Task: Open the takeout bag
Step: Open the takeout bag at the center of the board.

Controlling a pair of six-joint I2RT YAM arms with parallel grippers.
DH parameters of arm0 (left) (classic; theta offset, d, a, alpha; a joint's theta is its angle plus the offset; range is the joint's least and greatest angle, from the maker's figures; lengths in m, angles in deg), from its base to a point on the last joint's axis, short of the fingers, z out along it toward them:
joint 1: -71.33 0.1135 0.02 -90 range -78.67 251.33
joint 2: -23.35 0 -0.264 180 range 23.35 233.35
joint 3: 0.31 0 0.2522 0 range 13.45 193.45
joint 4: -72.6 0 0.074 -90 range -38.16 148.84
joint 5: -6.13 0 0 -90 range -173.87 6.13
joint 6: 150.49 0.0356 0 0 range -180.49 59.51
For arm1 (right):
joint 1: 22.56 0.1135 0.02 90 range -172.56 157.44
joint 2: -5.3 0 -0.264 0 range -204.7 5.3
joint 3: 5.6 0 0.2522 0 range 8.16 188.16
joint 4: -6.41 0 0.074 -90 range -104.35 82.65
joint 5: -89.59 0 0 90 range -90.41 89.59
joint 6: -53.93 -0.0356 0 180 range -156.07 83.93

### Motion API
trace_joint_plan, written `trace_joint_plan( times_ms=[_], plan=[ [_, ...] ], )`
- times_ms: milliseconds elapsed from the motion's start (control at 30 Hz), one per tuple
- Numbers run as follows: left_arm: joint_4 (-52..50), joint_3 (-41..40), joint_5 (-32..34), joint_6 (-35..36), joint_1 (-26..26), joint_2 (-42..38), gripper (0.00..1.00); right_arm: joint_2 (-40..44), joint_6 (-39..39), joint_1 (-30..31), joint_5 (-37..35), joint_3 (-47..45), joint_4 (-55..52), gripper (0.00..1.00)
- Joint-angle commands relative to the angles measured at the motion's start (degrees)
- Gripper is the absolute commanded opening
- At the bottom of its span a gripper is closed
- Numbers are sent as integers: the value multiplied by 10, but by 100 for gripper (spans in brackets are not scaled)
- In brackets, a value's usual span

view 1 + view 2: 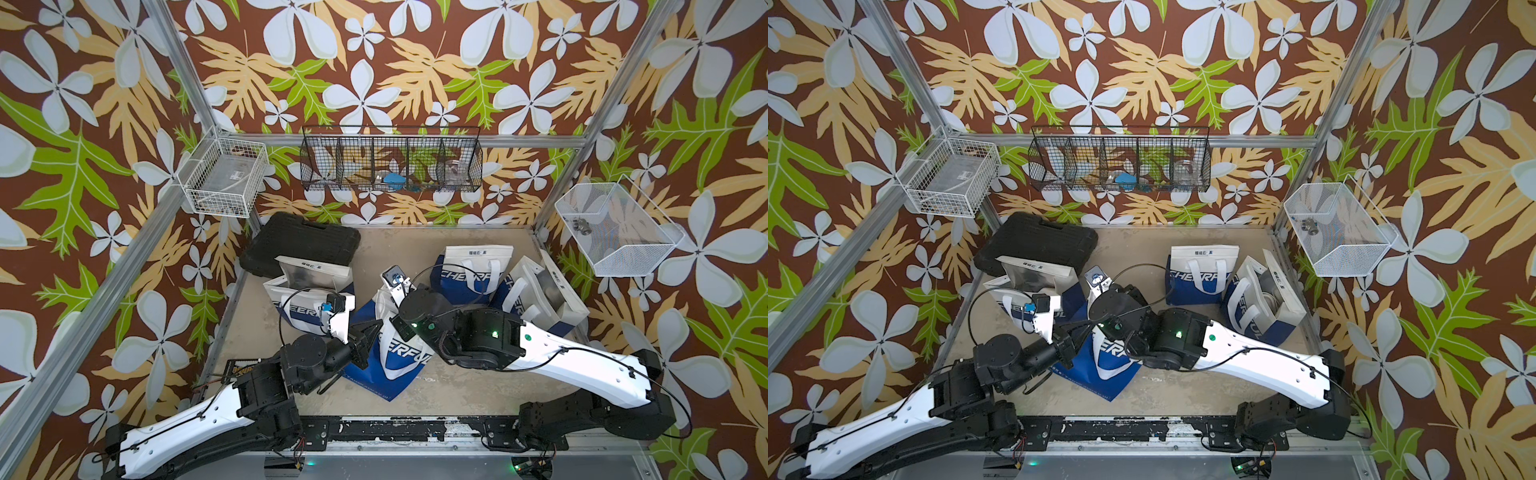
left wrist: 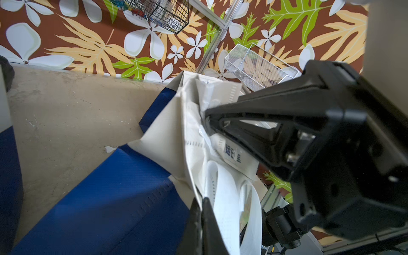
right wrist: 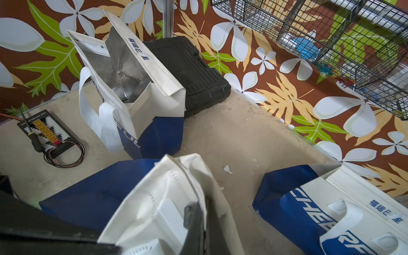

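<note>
My left gripper (image 2: 201,206) and right gripper (image 3: 197,210) each pinch one rim of the mid-table takeout bag (image 1: 399,357), ready to spread it.

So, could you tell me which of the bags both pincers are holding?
The middle bag: it alone has its white top pinched up.

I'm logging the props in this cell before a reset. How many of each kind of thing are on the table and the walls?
takeout bag: 4
black case: 1
connector board: 1
wall basket: 3
Total: 9
</note>
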Motion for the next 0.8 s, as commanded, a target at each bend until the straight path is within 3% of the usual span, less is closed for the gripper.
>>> trace_joint_plan(
  times_ms=[0, 267, 367, 433, 467, 567, 633, 667, 733, 767],
  plan=[
    [18, 3, 48, 1, 0, -6, 0, 15, -22, -29, -40, 21, -98, 0],
    [41, -14, 27, -1, 0, -1, 0, 15, -13, -40, -64, 14, -130, 0],
    [27, -12, 43, 30, 0, -7, 0, 12, -5, -47, -70, 23, -135, 0],
    [16, -8, 64, 65, 1, -6, 0, 6, -2, -51, -39, 38, -143, 0],
    [6, 2, 62, 84, 1, 5, 2, 2, -1, -51, 9, 48, -143, 0],
    [-47, 49, 12, 86, 1, 42, 44, -10, -19, -51, 126, 70, -139, 0],
    [-68, 67, -52, 50, 1, 34, 53, -22, -28, -51, 144, 95, -154, 0],
    [-71, 72, -81, 20, 1, 16, 62, -24, -33, -51, 143, 103, -157, 0],
    [-67, 77, -128, -36, 0, -29, 98, -28, -44, -51, 138, 110, -163, 0],
    [-71, 80, -135, -57, 1, -53, 100, -31, -51, -51, 135, 108, -166, 0]
  ],
)
